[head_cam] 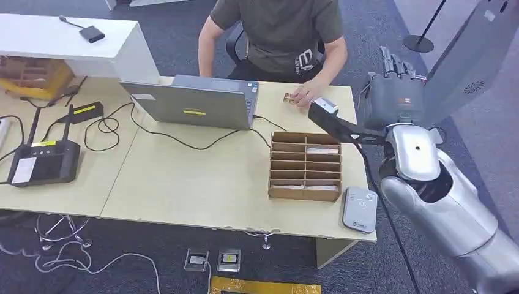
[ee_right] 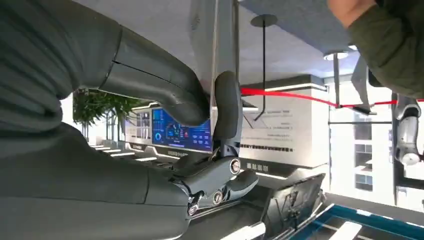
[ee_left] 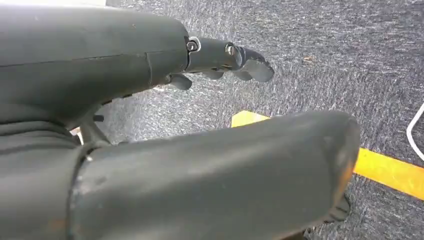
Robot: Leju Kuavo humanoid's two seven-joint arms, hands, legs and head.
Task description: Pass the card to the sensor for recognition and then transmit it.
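Beyond the table (head_cam: 183, 184) edge, right hand (head_cam: 392, 82) raised, empty

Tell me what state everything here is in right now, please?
Right hand: raised past the table's far right corner, fingers up, holding nothing.
Left hand: hanging over the carpet, holding nothing.
Laptop: open, facing the person.
Card box: open-topped, cards lying in some slots.
Sensor: flat on the table, nothing on it.

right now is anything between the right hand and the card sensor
Nothing visible. The right hand is raised off the right edge of the table; the sensor lies bare at the near corner, with the wooden box beside it.
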